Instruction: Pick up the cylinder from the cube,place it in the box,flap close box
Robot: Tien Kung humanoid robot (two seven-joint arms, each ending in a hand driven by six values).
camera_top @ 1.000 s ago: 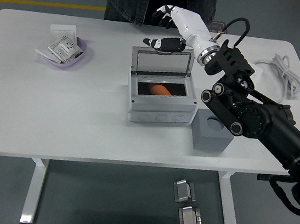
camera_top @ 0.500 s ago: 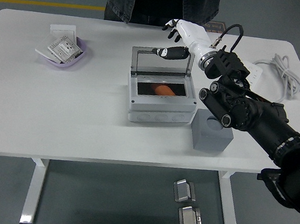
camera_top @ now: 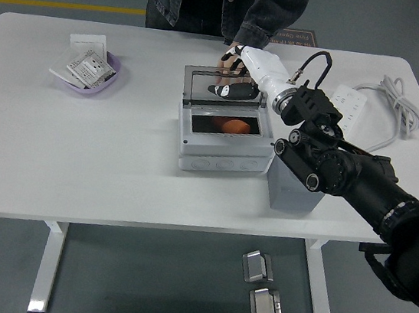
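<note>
The orange cylinder (camera_top: 229, 126) lies inside the grey box (camera_top: 223, 139), so only the lid (camera_top: 222, 89) is left. The right hand (camera_top: 240, 74) rests spread fingers on the lid's top edge, holding nothing, to push it down.

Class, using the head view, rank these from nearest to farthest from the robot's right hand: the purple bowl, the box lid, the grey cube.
Measured from the right hand:
1. Box lid: directly under the hand.
2. Grey cube: near side, right of the box.
3. Purple bowl: far left.
</note>
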